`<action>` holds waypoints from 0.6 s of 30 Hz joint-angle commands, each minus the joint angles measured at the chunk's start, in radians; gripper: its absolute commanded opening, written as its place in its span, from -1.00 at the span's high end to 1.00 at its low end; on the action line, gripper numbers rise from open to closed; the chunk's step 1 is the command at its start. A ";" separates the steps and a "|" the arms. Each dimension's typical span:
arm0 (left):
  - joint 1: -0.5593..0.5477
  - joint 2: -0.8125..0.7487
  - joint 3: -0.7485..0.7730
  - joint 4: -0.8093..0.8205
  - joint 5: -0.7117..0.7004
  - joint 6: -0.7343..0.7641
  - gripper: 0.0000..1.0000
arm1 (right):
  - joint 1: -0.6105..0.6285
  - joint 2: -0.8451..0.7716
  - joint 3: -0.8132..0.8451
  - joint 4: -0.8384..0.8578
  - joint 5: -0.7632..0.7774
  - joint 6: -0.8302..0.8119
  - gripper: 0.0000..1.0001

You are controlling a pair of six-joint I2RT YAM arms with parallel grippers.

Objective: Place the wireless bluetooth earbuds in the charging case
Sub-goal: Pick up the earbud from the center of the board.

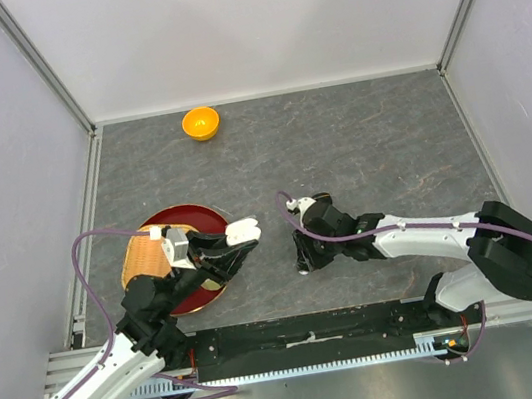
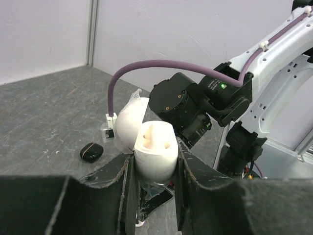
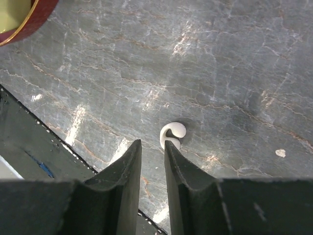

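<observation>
Closest to the left wrist lens, the left gripper (image 2: 154,159) has its two dark fingers clamped on the white charging case (image 2: 155,149), whose lid (image 2: 128,122) stands hinged open. Both wells inside look empty, so by that view no bud has gone in yet. Further right, toward the near edge, the right gripper (image 3: 152,144) points down at the grey table (image 3: 234,63), its jaws a narrow slot apart with nothing between them. One white earbud (image 3: 172,134) lies on the table just beyond its fingertips, untouched. A small dark pebble-shaped thing (image 2: 92,152) sits on the table right of the held case; whether it is a second case cannot be told. The red plate (image 1: 193,216) lies under the left arm, and an orange bowl (image 1: 200,123) stands far back. The task looks to be at an early stage: picking this bud up, carrying it across and seating it are all left, and no other buds are in sight
</observation>
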 commanded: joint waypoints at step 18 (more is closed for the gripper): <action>-0.002 -0.023 -0.006 0.022 -0.033 -0.036 0.96 | 0.036 0.088 0.042 0.008 0.055 0.011 0.35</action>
